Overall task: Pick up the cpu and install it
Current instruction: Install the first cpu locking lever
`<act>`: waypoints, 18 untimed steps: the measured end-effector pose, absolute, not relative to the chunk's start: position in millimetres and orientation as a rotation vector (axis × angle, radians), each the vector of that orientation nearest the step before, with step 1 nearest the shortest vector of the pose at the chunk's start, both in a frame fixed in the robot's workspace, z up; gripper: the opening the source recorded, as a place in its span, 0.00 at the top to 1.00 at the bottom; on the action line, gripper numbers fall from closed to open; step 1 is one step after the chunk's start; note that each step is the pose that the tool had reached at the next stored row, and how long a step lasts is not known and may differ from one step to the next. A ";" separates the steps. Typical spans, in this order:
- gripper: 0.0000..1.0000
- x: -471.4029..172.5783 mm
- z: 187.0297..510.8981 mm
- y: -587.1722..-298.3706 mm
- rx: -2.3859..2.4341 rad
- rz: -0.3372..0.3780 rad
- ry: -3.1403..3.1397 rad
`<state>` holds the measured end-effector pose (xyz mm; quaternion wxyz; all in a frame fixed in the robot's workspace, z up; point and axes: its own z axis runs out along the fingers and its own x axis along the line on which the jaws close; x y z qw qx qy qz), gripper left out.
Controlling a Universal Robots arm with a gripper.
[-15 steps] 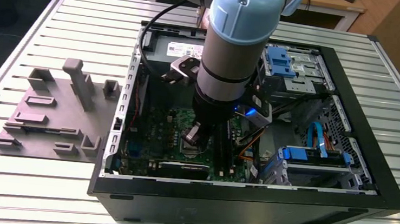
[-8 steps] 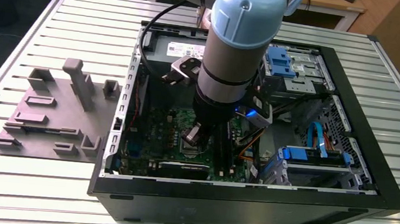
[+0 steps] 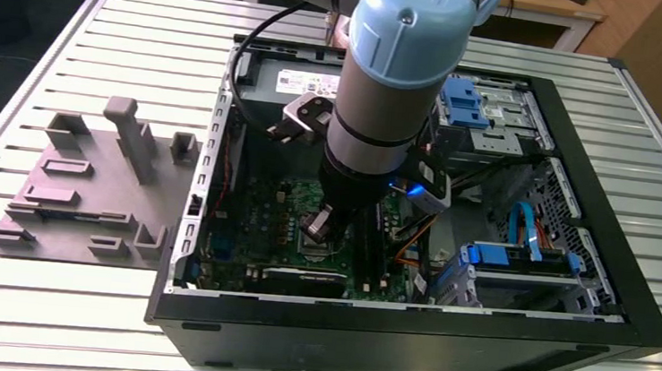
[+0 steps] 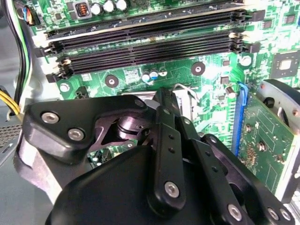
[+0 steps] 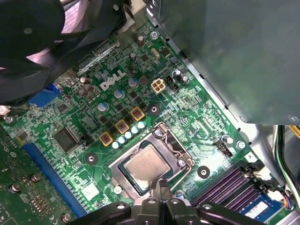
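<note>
The cpu (image 5: 146, 164), a small silvery square chip, lies flat in the dark socket frame (image 5: 177, 143) of the green board (image 5: 197, 112). In the first wrist view my gripper (image 5: 159, 184) has its fingers drawn together into a point that rests at the chip's near edge, with nothing between them. In the exterior view the gripper (image 3: 325, 227) reaches down into the open computer case (image 3: 612, 264), just above the board (image 3: 268, 200). The second wrist view shows the black finger linkage (image 4: 166, 140) over the socket area, hiding the chip.
Black memory slots (image 4: 150, 42) run beside the socket. A large grey metal box (image 5: 225, 56) stands close to it. Blue drive brackets (image 3: 517, 256) and cables fill the case's side toward the exterior view's right. A grey parts fixture (image 3: 91, 182) lies on the slatted table.
</note>
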<state>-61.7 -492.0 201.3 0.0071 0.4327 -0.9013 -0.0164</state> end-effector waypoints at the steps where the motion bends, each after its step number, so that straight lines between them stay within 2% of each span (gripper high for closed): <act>1: 0.90 -61.7 201.3 -492.1 1.353 -0.051 -2.819; 18: 0.90 -62.4 199.6 -495.5 1.239 -0.057 -2.874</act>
